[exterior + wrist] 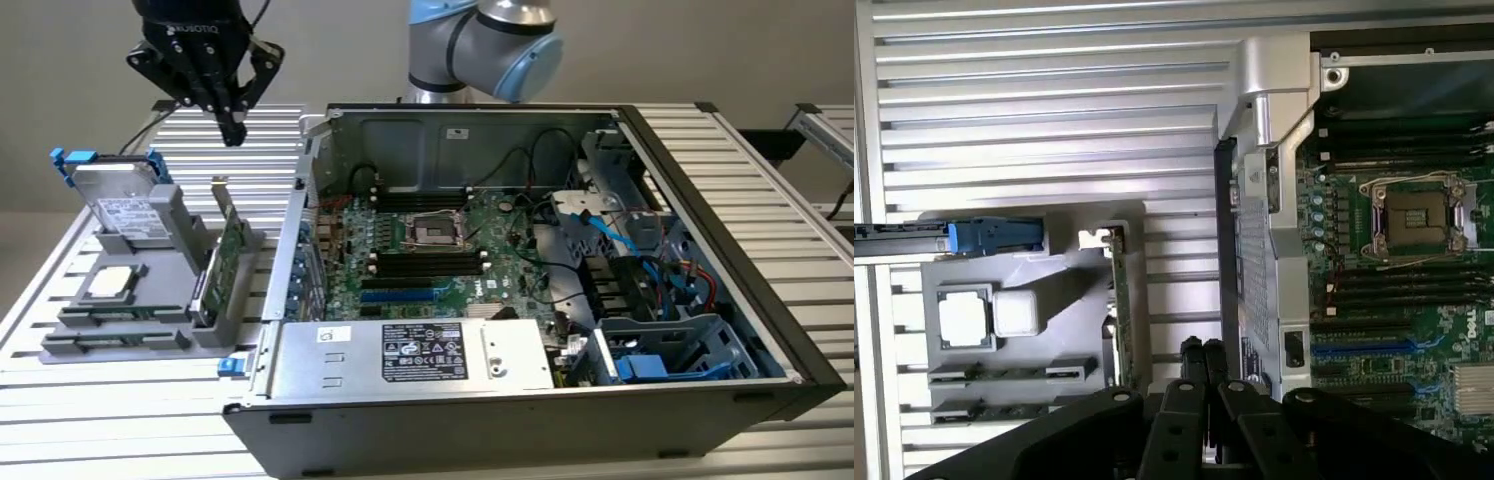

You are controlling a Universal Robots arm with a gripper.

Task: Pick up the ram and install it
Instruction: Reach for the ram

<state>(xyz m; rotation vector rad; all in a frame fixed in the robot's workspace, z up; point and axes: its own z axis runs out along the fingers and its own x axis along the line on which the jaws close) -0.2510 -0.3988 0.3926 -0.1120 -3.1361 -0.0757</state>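
Slatted table (pixel 747 170) bears one computer case (pixel 507 420), one grey holder (pixel 120 345); gripper (pixel 234 135) jaws, together and empty, hover above one green card (pixel 232 252).

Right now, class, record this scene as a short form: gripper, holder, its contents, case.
gripper: shut, empty, raised above the slatted table near the green card
grey holder: on table, exterior view's left of computer case
holder contents: drive with blue tabs, processor, upright green card
computer case: open, motherboard exposed
black slots: flanking the processor socket
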